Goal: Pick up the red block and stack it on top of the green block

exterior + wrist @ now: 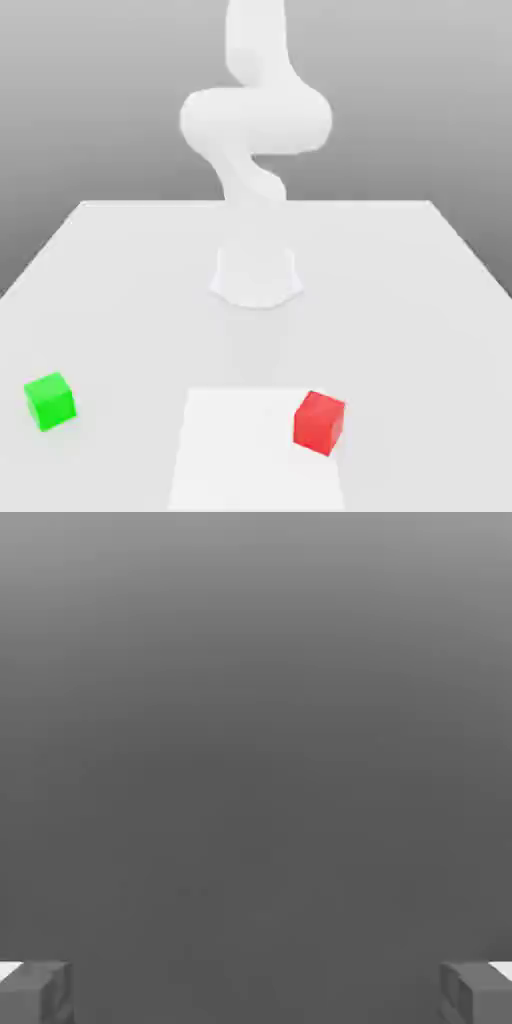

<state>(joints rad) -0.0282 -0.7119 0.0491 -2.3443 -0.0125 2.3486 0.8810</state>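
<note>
Sitting near the table's (120, 260) front edge, the red block (320, 422) lies well apart from the green block (50, 400) at the front-left corner. It looks stiff and probably light; grip opposite flat faces. Gripper (256, 992) spread wide, empty.

White tabletop (100, 280), a brighter white square patch (240, 460) near its front edge. Plain grey gradient backdrop (90, 90), soft even light, no hard shadows.
</note>
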